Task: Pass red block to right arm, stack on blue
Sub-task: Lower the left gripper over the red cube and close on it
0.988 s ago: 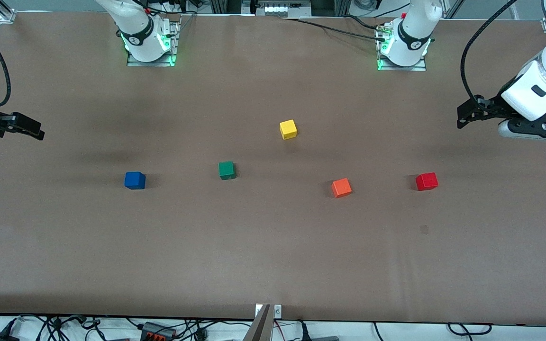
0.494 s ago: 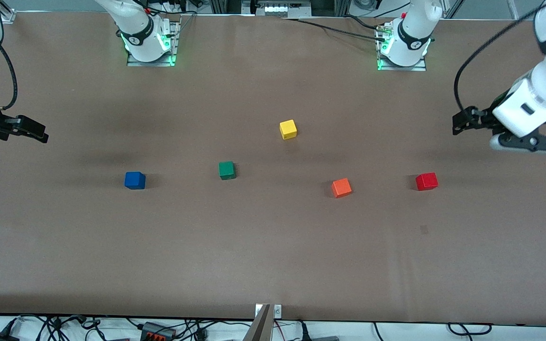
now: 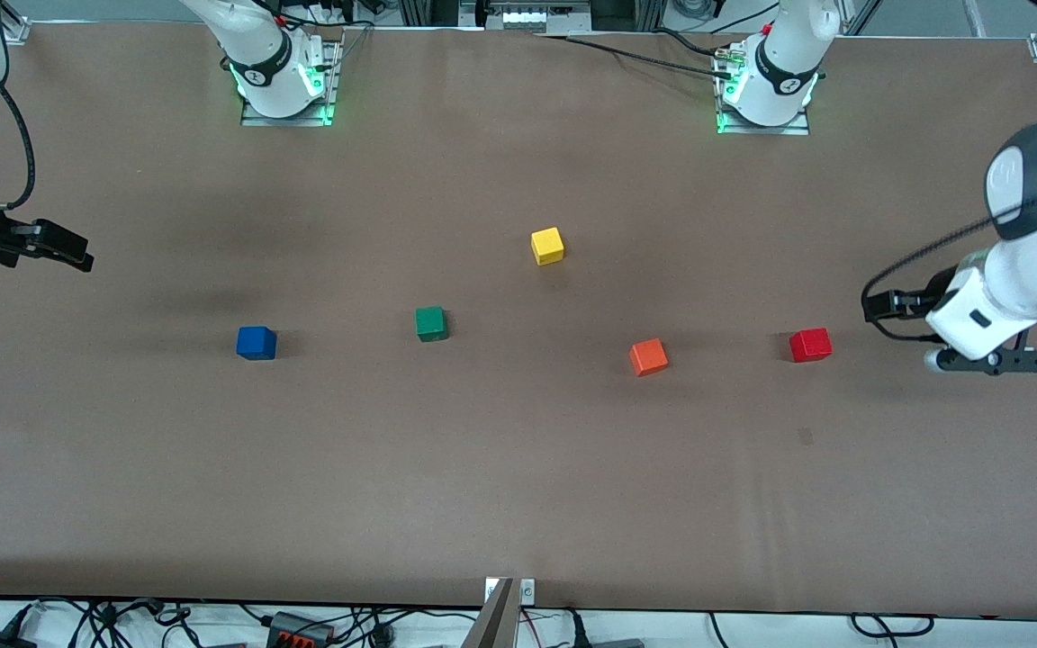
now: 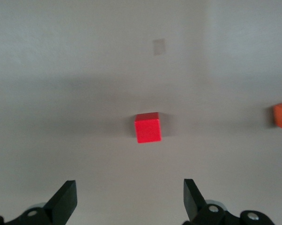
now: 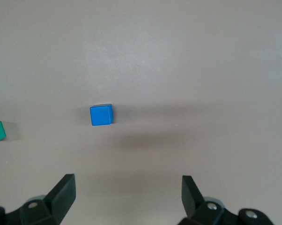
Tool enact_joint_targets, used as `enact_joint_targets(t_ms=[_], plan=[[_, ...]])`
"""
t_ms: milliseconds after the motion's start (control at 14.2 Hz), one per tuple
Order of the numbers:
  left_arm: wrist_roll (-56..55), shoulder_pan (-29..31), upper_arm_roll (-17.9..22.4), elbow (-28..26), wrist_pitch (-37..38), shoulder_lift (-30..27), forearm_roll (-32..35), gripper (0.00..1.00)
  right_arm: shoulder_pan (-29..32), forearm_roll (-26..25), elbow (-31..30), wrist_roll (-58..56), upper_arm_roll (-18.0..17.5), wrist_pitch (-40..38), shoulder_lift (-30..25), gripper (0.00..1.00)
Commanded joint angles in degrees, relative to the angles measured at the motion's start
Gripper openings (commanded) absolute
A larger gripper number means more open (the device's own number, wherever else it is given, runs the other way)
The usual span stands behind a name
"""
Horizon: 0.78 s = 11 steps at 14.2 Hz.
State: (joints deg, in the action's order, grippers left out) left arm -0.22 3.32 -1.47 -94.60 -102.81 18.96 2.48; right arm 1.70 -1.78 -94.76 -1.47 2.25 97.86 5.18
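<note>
The red block (image 3: 810, 345) sits on the brown table toward the left arm's end; in the left wrist view it (image 4: 147, 127) lies ahead of the fingers, apart from them. My left gripper (image 3: 875, 306) is open and empty in the air beside the red block, out toward the table's end; its own view shows it (image 4: 130, 192) wide open. The blue cube (image 3: 256, 343) sits toward the right arm's end and also shows in the right wrist view (image 5: 101, 115). My right gripper (image 3: 77, 255) waits open and empty in the air near that end, as its own view (image 5: 128, 187) shows.
An orange cube (image 3: 649, 356) lies beside the red block toward the table's middle. A dark green cube (image 3: 430, 323) and a yellow cube (image 3: 547, 246) lie around the middle. A small dark mark (image 3: 805, 436) is on the table nearer the front camera than the red block.
My left arm has swung so its gripper now sits lower, still well above the red block and off to its side. The right gripper has hardly moved. No cube has moved.
</note>
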Motion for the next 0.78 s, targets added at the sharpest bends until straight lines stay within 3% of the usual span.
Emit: enact_joint_targets(t_ms=[0,141,423,705], plan=[[0.75,0.29,-0.29,0.30,-4.65,6.51,0.78,1.00,-0.64,0.81,-0.87,-0.90,0.04,-0.74,0.62,1.00],[0.75,0.46,-0.73,-2.76,-10.02,7.93,0.78,1.00,-0.64,0.72,-0.78,-0.81,0.04,-0.92,0.80,1.00],[0.84,0.46,-1.17,-14.88,-23.89,6.79,0.78,1.00,-0.56,0.72,-0.87,-0.81,0.04,-0.92,0.97,1.00],[0.84,0.46,-1.17,-21.75,-33.49,6.70,0.78,1.00,-0.47,0.81,-1.04,-0.81,0.04,-2.06,1.32,1.00]])
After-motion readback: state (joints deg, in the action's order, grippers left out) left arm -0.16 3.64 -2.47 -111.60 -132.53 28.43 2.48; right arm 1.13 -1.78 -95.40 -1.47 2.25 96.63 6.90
